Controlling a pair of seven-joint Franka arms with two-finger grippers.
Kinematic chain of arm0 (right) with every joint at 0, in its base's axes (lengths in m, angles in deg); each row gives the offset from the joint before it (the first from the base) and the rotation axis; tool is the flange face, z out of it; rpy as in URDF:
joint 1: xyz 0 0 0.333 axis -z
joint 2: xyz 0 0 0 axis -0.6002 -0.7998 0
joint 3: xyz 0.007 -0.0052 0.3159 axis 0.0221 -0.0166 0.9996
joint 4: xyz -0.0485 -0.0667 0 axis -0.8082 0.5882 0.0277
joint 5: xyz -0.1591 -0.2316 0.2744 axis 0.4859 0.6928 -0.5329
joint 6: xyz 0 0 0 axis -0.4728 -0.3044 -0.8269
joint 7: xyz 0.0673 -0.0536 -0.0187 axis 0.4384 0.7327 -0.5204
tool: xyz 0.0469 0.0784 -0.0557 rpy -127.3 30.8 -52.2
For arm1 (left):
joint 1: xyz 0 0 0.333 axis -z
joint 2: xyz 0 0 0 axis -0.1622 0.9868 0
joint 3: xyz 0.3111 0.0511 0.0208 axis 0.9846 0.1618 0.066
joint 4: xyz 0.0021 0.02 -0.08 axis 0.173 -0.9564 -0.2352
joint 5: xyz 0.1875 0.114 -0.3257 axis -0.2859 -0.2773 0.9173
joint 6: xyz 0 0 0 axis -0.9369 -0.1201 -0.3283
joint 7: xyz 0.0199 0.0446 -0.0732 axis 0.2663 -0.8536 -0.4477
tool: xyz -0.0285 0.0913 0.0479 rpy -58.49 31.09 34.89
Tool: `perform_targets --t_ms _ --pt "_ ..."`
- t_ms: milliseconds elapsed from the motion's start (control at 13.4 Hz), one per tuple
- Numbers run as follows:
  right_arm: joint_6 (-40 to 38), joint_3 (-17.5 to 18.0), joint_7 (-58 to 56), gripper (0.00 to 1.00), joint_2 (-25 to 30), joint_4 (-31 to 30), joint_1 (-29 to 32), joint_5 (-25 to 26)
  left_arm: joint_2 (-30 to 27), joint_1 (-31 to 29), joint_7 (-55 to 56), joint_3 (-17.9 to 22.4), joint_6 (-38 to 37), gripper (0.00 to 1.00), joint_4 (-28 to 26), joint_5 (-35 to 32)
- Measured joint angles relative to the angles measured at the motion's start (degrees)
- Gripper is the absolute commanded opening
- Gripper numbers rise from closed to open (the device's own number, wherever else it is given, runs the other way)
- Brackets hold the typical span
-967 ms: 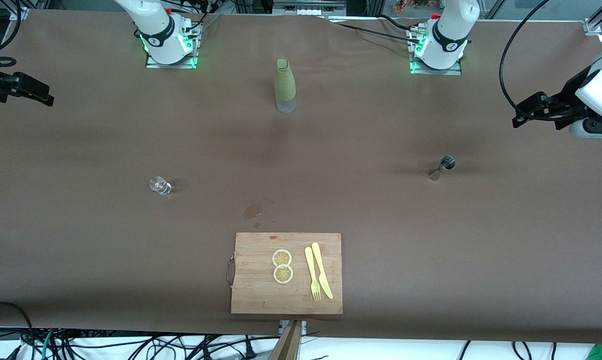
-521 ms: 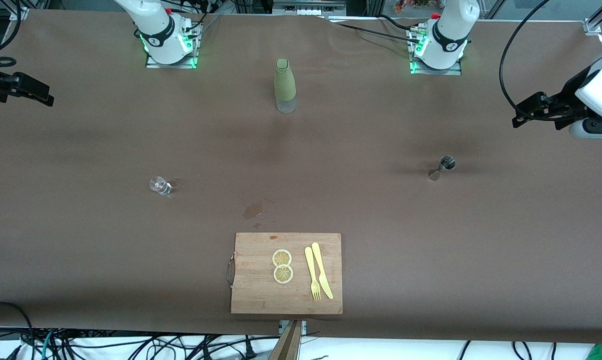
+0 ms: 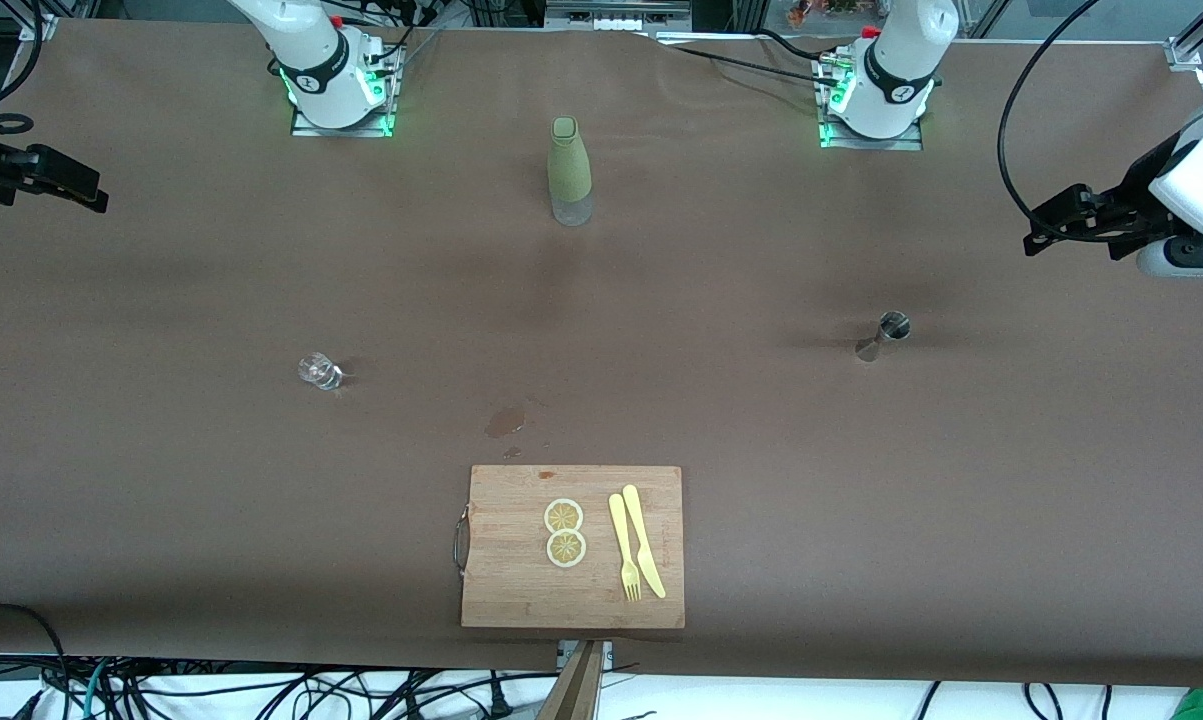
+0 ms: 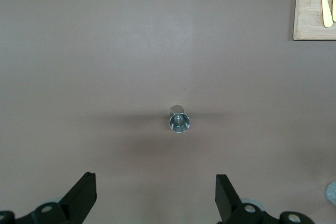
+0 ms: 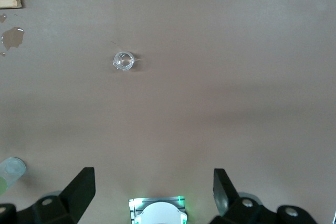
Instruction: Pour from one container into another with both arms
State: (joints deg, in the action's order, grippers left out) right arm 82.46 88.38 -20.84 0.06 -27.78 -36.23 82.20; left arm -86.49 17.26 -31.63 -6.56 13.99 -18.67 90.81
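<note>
Hovering above the tabletop, both end effectors are held wide open and empty: left end effector over the jigger, right end effector over the glass cup.

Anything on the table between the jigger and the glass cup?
No objects: front view shows bare brown cloth between the jigger and glass cup, the wet stain just nearer the camera.

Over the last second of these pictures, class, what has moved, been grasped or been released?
Nothing has visibly changed. The left gripper and right gripper hang open and empty, high at their own ends of the table; the jigger and glass cup stand untouched.
</note>
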Motion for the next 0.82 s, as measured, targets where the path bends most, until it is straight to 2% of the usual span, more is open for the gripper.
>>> perform_targets --t_ms 818 --pt "0.1 0.0 0.0 1.00 0.0 0.0 0.0 0.6 0.1 -0.6 0.0 0.1 -0.2 1.00 -0.4 0.0"
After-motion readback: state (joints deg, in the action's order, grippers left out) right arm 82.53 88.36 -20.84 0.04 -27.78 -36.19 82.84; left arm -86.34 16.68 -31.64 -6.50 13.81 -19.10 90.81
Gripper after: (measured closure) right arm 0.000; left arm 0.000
